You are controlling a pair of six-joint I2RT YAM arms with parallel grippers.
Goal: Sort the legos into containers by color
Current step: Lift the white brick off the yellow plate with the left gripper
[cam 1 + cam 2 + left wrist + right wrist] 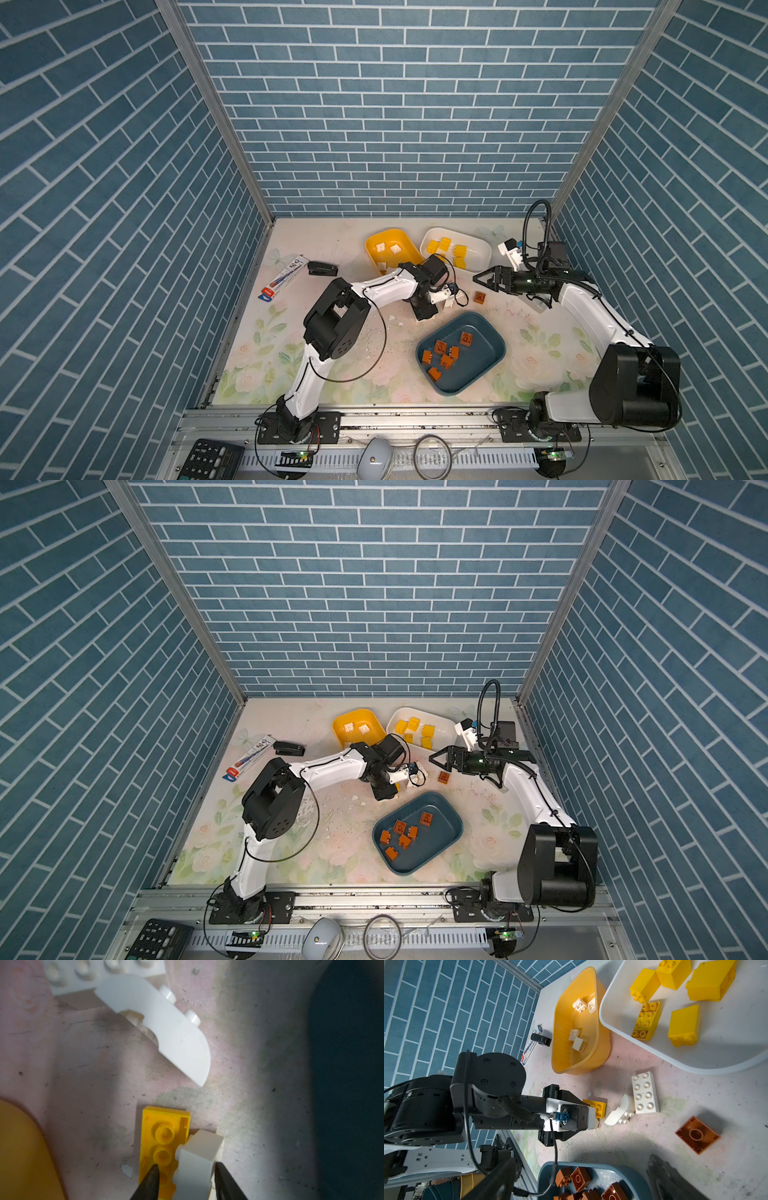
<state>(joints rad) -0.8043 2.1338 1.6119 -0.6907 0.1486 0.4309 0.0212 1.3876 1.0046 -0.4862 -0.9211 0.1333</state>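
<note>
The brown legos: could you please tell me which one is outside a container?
The lone brown lego on the table between the white tub and the teal tub; all other brown ones sit inside the teal tub.

Clock from table (pixel 395 386) centre, 12 = back wall.
12: back-left tub (pixel 409 249), four bricks (pixel 579 1004) in it.
1: back-right tub (pixel 478 255) just beside it, five bricks inside.
5: front tub (pixel 482 353), six bricks inside.
10: stapler (pixel 322 269), packet (pixel 284 276) just beside it on its 9 side.
Near centre, between the 12 and 5 tubs: long brick (pixel 644 1093) with curved brick (pixel 618 1113) against it. The flat brick (pixel 164 1138) touches the small brick (pixel 199 1159), and the left gripper (pixel 187 1169) is over that pair.
3: lone brick (pixel 480 297), apart from the rest, with the right gripper (pixel 482 282) just at its 12.
</note>
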